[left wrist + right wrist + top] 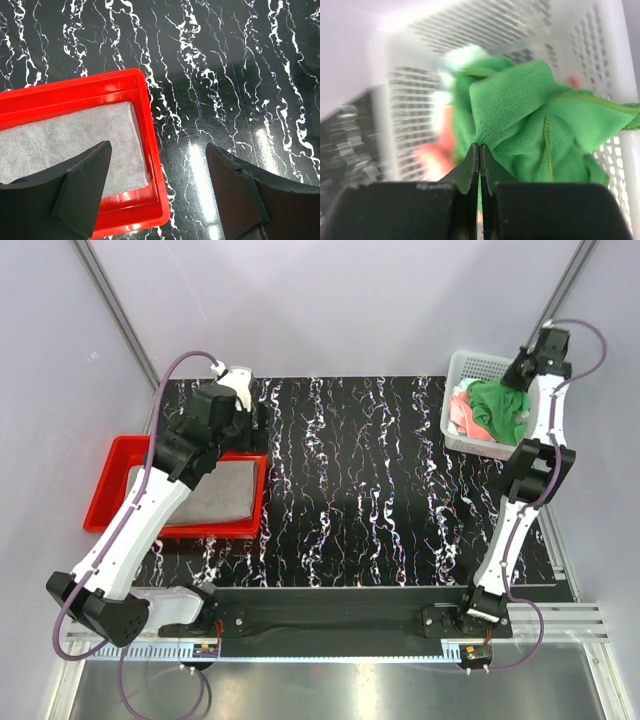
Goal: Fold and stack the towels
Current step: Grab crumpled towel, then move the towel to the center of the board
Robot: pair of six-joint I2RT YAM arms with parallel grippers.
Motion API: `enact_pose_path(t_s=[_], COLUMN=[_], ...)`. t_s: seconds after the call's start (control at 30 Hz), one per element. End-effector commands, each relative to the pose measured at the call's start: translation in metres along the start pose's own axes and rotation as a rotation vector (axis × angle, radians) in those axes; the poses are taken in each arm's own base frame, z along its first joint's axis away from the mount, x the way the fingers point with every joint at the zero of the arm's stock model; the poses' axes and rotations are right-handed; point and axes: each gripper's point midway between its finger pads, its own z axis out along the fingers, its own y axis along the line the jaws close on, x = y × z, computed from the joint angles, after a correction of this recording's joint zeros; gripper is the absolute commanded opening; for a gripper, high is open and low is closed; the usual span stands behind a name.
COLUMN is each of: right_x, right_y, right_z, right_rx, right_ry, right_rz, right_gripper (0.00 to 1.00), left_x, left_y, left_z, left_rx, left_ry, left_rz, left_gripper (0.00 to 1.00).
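Top view: left tool (pixel 245 405) hangs above the far right corner of the red tray (pixel 110 480), which sits at the left edge of the bench (pixel 350 470). The grey towel (pixel 205 490) lies flat inside the tray and nothing touches it. The right tool (pixel 514 378) is above the white basket (pixel 470 360) at the far right corner of the bench, lifting the bright green towel (pixel 500 410). The salmon-pink towel (pixel 462 418) is bunched at the basket's left side, partly under the green one. Left wrist view: left tool (pixel 157 150) is released, jaws wide apart with nothing between them. One finger is over the grey towel (pixel 65 140), the other over bare bench (pixel 225 75), and the red tray (pixel 75 87) rim runs between them. The towel looks folded, with its edge just inside the rim. Right wrist view: right tool (pixel 479 150) is clenched, fingertips meeting on a raised fold of the bright green towel (pixel 520 110), and green cloth shows in the slit between the fingers. That towel is crumpled against the white basket (pixel 420 95) wall, and the salmon-pink towel (pixel 432 155) shows below and to its left. A pale mint-green towel (pixel 465 56) peeks out behind, too blurred to read further.
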Motion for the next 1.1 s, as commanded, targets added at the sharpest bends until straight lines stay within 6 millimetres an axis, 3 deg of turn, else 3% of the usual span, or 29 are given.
enact_pose_path(t_s=[0.0, 0.03, 0.07, 0.1, 0.23, 0.33, 0.43, 0.47, 0.5, 0.53, 0.57, 0.6, 0.63, 0.67, 0.73, 0.77, 0.83, 0.9, 0.93, 1.0, 1.03, 1.07], right_x=[-0.107, -0.111, -0.112, -0.113, -0.103, -0.076, -0.016, 0.022, 0.04, 0.064, 0.094, 0.145, 0.166, 0.231, 0.281, 0.326, 0.346, 0.345, 0.341, 0.316, 0.302, 0.289], right_y=[0.098, 0.119, 0.128, 0.139, 0.175, 0.2, 0.222, 0.221, 0.225, 0.23, 0.248, 0.239, 0.239, 0.23, 0.226, 0.212, 0.196, 0.184, 0.169, 0.164, 0.146, 0.142], right_z=[-0.173, -0.195, -0.213, -0.245, -0.313, -0.352, -0.367, -0.343, -0.361, -0.363, -0.37, -0.36, -0.355, -0.349, -0.343, -0.337, -0.331, -0.325, -0.312, -0.299, -0.283, -0.27], right_rx=[-0.297, -0.399, -0.436, -0.467, -0.577, -0.708, -0.793, -0.776, -0.807, -0.836, -0.9, -0.882, -0.873, -0.861, -0.867, -0.838, -0.773, -0.703, -0.587, -0.494, -0.354, -0.292], right_ry=[-0.297, -0.315, -0.327, -0.356, -0.378, -0.306, -0.159, -0.05, -0.039, 0.016, 0.063, 0.165, 0.184, 0.307, 0.391, 0.493, 0.528, 0.492, 0.446, 0.347, 0.28, 0.25], right_rz=[-0.048, -0.047, -0.039, -0.043, -0.079, -0.076, -0.1, -0.082, -0.095, -0.082, -0.105, -0.088, -0.067, -0.073, -0.049, -0.059, -0.05, -0.055, -0.062, -0.102, -0.109, -0.104], right_gripper=[0.0, 0.0, 0.0, 0.0, 0.0, 0.0, 0.0, 0.0, 0.0, 0.0, 0.0, 0.0, 0.01, 0.02, 0.1, 0.17, 0.32, 0.45, 0.46, 0.48, 0.48, 0.47], left_x=[-0.039, -0.041, -0.04, -0.041, -0.048, -0.05, -0.049, -0.047, -0.044, -0.042, -0.037, -0.031, -0.026, -0.02, -0.003, 0.003, 0.014, 0.017, 0.023, 0.017, 0.019, 0.02], left_y=[-0.003, -0.002, -0.001, -0.002, -0.007, -0.011, -0.012, -0.014, -0.016, -0.016, -0.018, -0.017, -0.016, -0.015, -0.013, -0.014, -0.019, -0.031, -0.036, -0.052, -0.064, -0.073], left_z=[-0.03, -0.034, -0.035, -0.037, -0.04, -0.036, -0.031, -0.032, -0.03, -0.029, -0.028, -0.025, -0.023, -0.021, -0.012, -0.009, 0.004, 0.012, 0.026, 0.034, 0.047, 0.054], left_rx=[0.043, 0.047, 0.045, 0.05, 0.075, 0.091, 0.091, 0.105, 0.114, 0.12, 0.128, 0.122, 0.115, 0.107, 0.096, 0.1, 0.117, 0.165, 0.164, 0.215, 0.232, 0.251], left_ry=[-0.161, -0.197, -0.205, -0.212, -0.21, -0.198, -0.163, -0.153, -0.142, -0.139, -0.126, -0.108, -0.092, -0.075, -0.028, -0.009, 0.035, 0.068, 0.111, 0.124, 0.136, 0.142], left_rz=[-0.04, -0.046, -0.045, -0.049, -0.07, -0.074, -0.081, -0.079, -0.078, -0.078, -0.078, -0.081, -0.08, -0.078, -0.063, -0.06, -0.053, -0.065, -0.067, -0.084, -0.082, -0.083], left_gripper=[0.82, 0.83, 0.84, 0.84, 0.84, 0.84, 0.84, 0.84, 0.84, 0.84, 0.84, 0.84, 0.84, 0.84, 0.84, 0.84, 0.83, 0.81, 0.8, 0.78, 0.78, 0.77])
